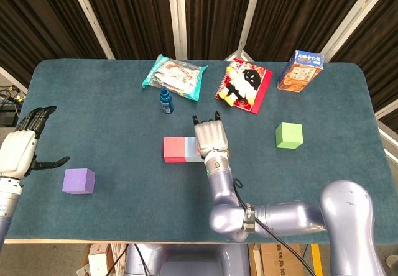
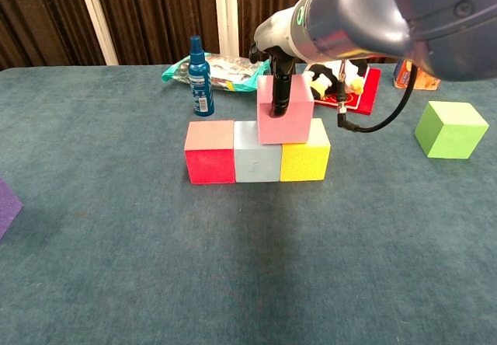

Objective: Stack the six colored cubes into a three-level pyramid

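A red cube [image 2: 210,152], a light blue cube [image 2: 256,155] and a yellow cube [image 2: 305,161] stand in a row, touching. My right hand [image 1: 210,139] grips a pink cube [image 2: 286,112] over the seam between the light blue and yellow cubes, one finger [image 2: 278,100] across its front face. Whether the pink cube rests on them or hovers just above, I cannot tell. In the head view the hand hides the pink and yellow cubes. A green cube [image 1: 289,135] lies far right, a purple cube [image 1: 79,181] far left. My left hand [image 1: 22,145] is open beside the table's left edge.
A blue spray bottle [image 2: 199,77] stands just behind the red cube. Behind it lie a teal snack bag [image 1: 175,76], a red cartoon packet [image 1: 244,85] and an orange-and-blue carton [image 1: 300,70] along the far side of the table.
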Controlling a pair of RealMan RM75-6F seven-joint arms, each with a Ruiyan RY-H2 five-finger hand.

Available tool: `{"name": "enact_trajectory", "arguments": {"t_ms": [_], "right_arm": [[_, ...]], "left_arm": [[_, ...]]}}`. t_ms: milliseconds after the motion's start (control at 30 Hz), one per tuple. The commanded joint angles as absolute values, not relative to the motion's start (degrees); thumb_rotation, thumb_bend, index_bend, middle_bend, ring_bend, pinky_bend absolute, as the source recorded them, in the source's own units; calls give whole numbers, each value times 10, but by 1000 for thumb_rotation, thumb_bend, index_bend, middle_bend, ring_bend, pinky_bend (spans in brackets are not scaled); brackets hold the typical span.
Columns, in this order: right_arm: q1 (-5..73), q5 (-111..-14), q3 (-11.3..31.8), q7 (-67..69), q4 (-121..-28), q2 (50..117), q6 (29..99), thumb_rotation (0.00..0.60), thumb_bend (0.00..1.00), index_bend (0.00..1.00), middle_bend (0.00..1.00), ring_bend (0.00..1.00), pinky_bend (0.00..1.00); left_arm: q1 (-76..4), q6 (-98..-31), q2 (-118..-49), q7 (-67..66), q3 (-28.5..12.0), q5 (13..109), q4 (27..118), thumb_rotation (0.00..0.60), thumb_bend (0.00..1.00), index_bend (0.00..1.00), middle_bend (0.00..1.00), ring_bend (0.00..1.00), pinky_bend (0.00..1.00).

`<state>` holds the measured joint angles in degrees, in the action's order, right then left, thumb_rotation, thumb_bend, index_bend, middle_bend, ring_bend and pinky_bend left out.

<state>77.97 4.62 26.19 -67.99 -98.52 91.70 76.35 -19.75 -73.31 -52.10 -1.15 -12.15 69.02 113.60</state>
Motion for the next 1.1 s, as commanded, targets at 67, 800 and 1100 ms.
{"name": "enact_trajectory", "arguments": {"t_ms": [67, 800, 1100], "right_arm": [[780, 48, 263, -681, -987, 915, 765, 600, 321, 1, 412, 296, 0], [777, 46, 259, -683, -999, 914, 773, 600, 321, 1, 412, 296, 0], [775, 47, 257, -684, -996, 915, 769, 600, 322, 1, 412, 296, 0]], "left_arm": [[-198, -733, -521, -11, -122, 689, 1136, 600, 142, 0, 54, 36, 100], [-197, -734, -520, -10, -121, 692, 1136, 600, 142, 0, 54, 36, 99], [-197, -733, -521, -12, -120, 692, 1136, 600, 142, 0, 54, 36, 99]]}}
